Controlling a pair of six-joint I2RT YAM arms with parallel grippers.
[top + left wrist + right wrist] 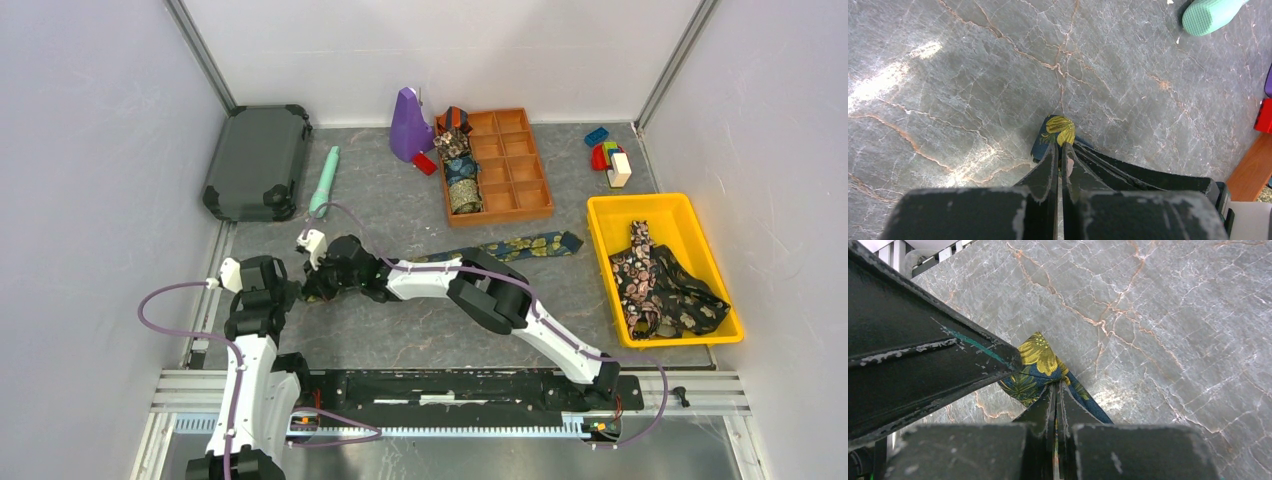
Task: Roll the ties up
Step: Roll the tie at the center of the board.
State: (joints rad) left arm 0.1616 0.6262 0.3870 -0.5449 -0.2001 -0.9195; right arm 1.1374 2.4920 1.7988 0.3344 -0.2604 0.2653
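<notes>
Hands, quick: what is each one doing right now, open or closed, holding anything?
Left hand: closed, pinching the end of the tie.
Right hand: closed, pinching the same tie.

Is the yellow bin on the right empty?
No, a heap of dark floral ties lies inside the yellow bin.

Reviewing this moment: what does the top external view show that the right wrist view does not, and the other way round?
Only top external: the yellow bin of loose ties and the wooden tray holding rolled ties. Only right wrist: the right gripper shut on the fabric's end, with the gold flower print seen close up. Both: the navy-gold tie lying on the grey table.
</notes>
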